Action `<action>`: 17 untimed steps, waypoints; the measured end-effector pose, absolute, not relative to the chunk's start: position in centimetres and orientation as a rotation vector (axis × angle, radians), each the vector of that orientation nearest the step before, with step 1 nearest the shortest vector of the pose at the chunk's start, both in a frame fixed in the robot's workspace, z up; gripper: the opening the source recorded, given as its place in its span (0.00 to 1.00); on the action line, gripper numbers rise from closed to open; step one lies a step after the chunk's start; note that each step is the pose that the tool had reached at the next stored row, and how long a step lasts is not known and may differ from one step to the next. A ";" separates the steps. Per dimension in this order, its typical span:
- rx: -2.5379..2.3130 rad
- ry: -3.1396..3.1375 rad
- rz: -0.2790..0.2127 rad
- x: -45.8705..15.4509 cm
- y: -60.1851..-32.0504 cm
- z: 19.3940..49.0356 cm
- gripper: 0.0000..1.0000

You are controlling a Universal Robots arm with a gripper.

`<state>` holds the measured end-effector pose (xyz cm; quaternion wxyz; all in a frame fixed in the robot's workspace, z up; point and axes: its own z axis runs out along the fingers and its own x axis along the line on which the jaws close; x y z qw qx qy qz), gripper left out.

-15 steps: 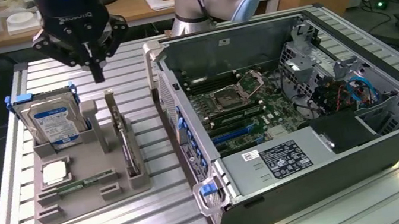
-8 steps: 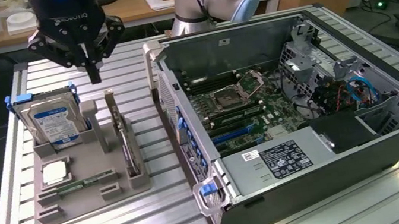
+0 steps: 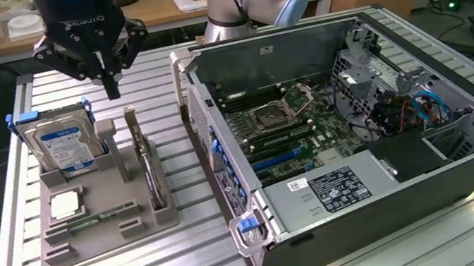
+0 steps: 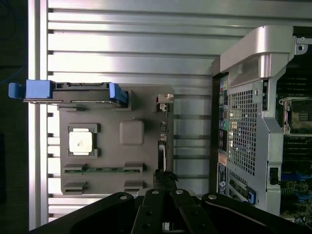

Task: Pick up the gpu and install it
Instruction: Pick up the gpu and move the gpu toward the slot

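The black pincer [image 3: 112, 88], clenched on nothing, hangs above the thin green gpu card [image 3: 152, 176], which stands on edge, pale bracket at one end, in a grey plastic holder tray [image 3: 111, 242]. The tray also holds an upright silver blue-labelled hard drive [image 3: 68, 147] just beside the gpu card and a flat square processor [image 3: 65, 204]. An open grey computer case [image 3: 368, 176] sits near the tray.

The hand [image 3: 112, 88] carries the brand name ROBOTIQ on its body.

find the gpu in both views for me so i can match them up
Exterior view: the gpu stands on edge in the grey holder, on its side nearest the computer case.
Wrist view: the gpu is seen edge-on along the holder's edge facing the case.
Shared landmark: the hard drive with blue rails.
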<state>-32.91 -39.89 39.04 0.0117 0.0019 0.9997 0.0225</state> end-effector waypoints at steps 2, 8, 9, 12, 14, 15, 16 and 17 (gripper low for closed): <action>0.006 3.117 0.070 -32.9 -39.9 39.0 0.11; 0.006 3.117 0.070 -32.9 -39.9 39.0 0.35; 0.006 3.117 0.070 -32.9 -39.9 39.0 0.41; 0.006 3.117 0.070 -32.9 -39.9 39.0 0.53; 0.006 3.117 0.070 -32.9 -39.9 39.0 0.58; 0.005 3.117 0.070 -32.9 -39.9 39.0 0.58; -0.003 3.118 0.070 -32.9 -39.9 39.0 0.58; -0.015 3.118 0.071 -32.9 -39.9 39.0 0.65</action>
